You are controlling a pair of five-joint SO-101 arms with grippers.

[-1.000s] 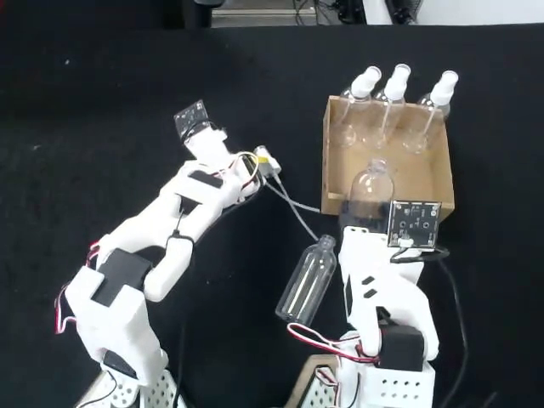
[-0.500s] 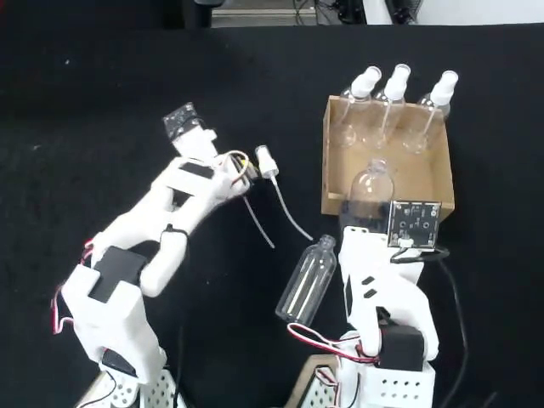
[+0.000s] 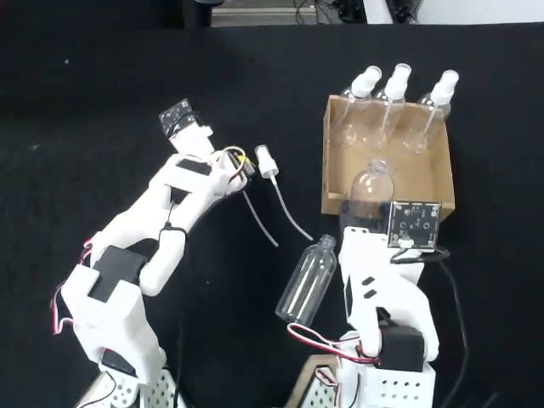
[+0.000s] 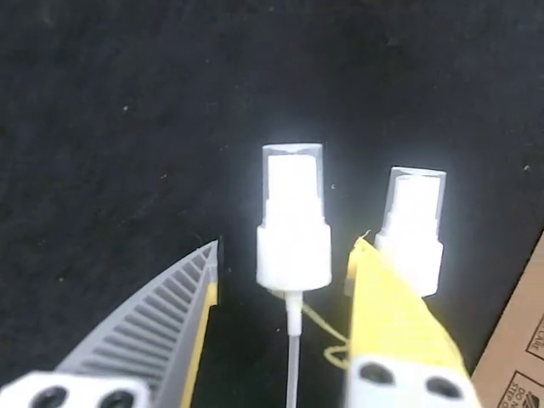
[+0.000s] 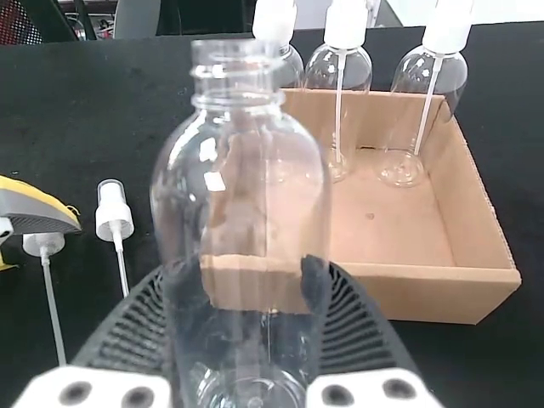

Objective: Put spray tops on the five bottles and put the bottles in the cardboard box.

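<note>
**Left jaws astride a spray top, right gripper holding an uncapped bottle at the box**

The left gripper point(image 4: 287, 255) has its jaws apart. A white spray top point(image 4: 293, 228) stands in the gap, its dip tube trailing back between the fingers, with a slit of dark cloth on either side of its collar. A second spray top point(image 4: 414, 229) lies just beside it, past the yellow-taped finger point(image 4: 387, 323). The only writing is dark print on the corner of the cardboard box point(image 4: 520, 361), cut off at the edge and unreadable.

In the high view the left arm stretches diagonally from its base at the near left, with its wrist turned toward the box. Two thin tubes fan out from the left gripper point(image 3: 245, 172) over the black table point(image 3: 85, 102).

The right gripper point(image 5: 242, 272) is clamped on a clear open-necked bottle point(image 5: 242, 195), held neck-up. Seen from above, the right arm is folded close to its base, and the held bottle point(image 3: 371, 187) overlaps the near wall of the box point(image 3: 333, 202).

Three capped bottles point(image 3: 389, 100) stand in a row along the box's far wall. A fifth bottle point(image 3: 306, 279), without a top, lies on the table just beside the right arm, its neck pointing toward the box.
</note>
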